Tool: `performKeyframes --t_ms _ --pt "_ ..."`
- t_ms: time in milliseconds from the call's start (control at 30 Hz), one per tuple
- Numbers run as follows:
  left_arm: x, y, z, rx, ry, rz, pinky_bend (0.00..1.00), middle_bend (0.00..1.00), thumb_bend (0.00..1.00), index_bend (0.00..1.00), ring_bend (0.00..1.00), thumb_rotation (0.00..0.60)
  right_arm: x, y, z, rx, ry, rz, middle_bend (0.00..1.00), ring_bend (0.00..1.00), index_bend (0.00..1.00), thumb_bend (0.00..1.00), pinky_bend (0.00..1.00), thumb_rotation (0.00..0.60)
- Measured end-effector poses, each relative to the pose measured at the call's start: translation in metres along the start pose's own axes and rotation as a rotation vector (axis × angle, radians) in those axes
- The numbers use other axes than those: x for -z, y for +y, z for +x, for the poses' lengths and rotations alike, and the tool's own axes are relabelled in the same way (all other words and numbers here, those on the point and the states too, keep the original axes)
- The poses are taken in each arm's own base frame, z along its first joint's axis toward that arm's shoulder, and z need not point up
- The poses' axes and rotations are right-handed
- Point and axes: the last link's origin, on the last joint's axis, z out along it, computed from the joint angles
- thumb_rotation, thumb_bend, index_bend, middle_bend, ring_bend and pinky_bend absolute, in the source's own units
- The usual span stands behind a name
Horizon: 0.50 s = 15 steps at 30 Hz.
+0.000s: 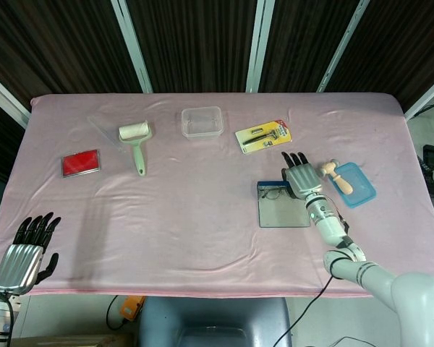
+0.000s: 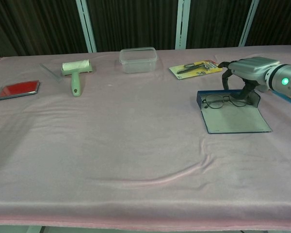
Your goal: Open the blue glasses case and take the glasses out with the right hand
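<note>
The blue glasses case [image 1: 283, 211] [image 2: 235, 120] lies open and flat on the pink cloth at the right. The thin-framed glasses [image 1: 274, 192] [image 2: 219, 101] rest along its far edge. My right hand [image 1: 299, 176] [image 2: 250, 68] hangs over the right end of the glasses, fingers curved down behind and thumb by the case's back wall. The glasses still lie in the case, and no grip on them shows. My left hand [image 1: 22, 260] is at the near left corner, off the table edge, fingers apart and holding nothing.
A light blue box [image 1: 354, 185] with a wooden piece on it sits just right of my right hand. Along the far side are a packaged razor [image 1: 263, 135] [image 2: 195, 68], a clear plastic box [image 1: 202, 121], a green lint roller [image 1: 135, 141] and a red case [image 1: 81, 163].
</note>
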Motion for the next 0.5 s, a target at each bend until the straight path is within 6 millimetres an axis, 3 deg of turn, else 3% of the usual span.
performKeyframes --t_ms 500 --pt "-0.0001 0.0007 -0.0004 -0.001 -0.004 -0.002 0.04 0.0 0.43 0.0 0.0 0.6 0.0075 -0.0042 0.0048 -0.012 0.141 0.045 0.11 0.04 0.67 0.55 0.01 0.6"
